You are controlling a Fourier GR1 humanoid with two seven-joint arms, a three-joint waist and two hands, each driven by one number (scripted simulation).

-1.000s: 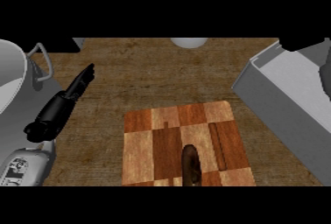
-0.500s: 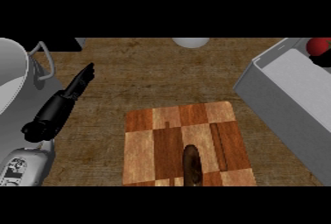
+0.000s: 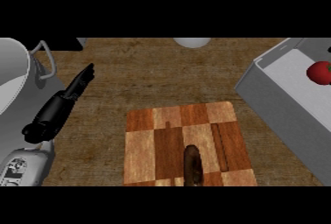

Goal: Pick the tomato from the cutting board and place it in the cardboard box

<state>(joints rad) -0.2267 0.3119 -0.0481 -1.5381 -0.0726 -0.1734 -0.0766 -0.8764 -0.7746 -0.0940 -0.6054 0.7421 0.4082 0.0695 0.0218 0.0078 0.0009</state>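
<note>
Resting, tomato [image 3: 318, 72] inside cardboard box [image 3: 284, 94], right edge. Left hand [image 3: 72, 89] straight-fingered, upper left. Right hand unseen, state unknown. Best kept clear of box wall.

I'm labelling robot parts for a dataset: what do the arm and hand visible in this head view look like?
Only the left arm shows. Its forearm is a light grey, rounded casing with small dark markings, at the lower left. A glossy black cylindrical wrist section joins it to the left hand, which is all black, slim and tapers to a point at the fingers. No cables show. The right hand is out of view.
</note>
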